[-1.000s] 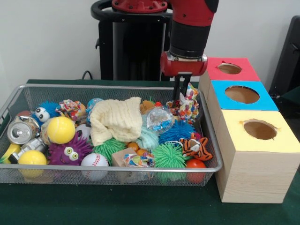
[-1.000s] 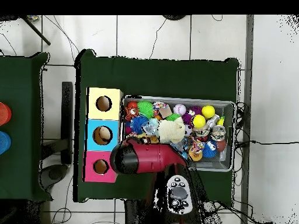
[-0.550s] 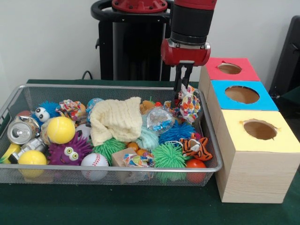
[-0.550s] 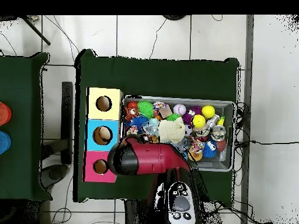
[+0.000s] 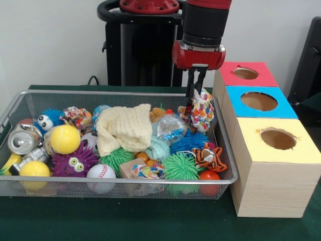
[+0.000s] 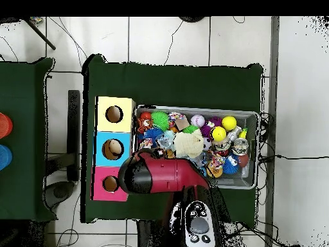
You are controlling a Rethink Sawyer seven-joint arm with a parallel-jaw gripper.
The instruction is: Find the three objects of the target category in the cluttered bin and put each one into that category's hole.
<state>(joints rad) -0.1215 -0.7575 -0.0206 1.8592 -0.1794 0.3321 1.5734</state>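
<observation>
Hand, front view: hand point(image 5: 196, 91) hangs from the red and black arm point(image 5: 202, 30) above the far right corner of the wire bin point(image 5: 226, 165), its 2 dark fingers pressed together on the top of a colourful dotted cloth bundle point(image 5: 201, 111).
Bundle, front view: the bundle dangles from the hand, its lower part level with the bin's rim and close to the clear crinkly wrapper point(image 5: 170, 127); I cannot tell whether it touches the things below.
Boxes, front view: 3 wooden boxes stand in a row just beside the bin's right side, each with 1 round hole in its top: red box point(image 5: 248, 74) farthest, blue box point(image 5: 260, 102) in the middle, yellow box point(image 5: 277, 139) nearest.
Bin contents, front view: cream knit cloth point(image 5: 124, 128) in the middle; yellow ball point(image 5: 65, 139) and drink can point(image 5: 22, 141) at the left; purple fuzzy toy with eyes point(image 5: 75, 160), baseball point(image 5: 101, 172), green spiky ball point(image 5: 180, 166) and tiger plush point(image 5: 209, 156) along the near side.
Surface, front view: dark green surface point(image 5: 125, 221) carries the bin and the boxes.
Overhead view: the arm point(image 6: 160, 177) covers the hand and part of the bundle, so the grip cannot be seen here; the bin point(image 6: 253, 116) lies beside the 3 boxes, yellow point(image 6: 114, 114), blue point(image 6: 112, 149) and red point(image 6: 109, 184), on the green surface point(image 6: 173, 83).
</observation>
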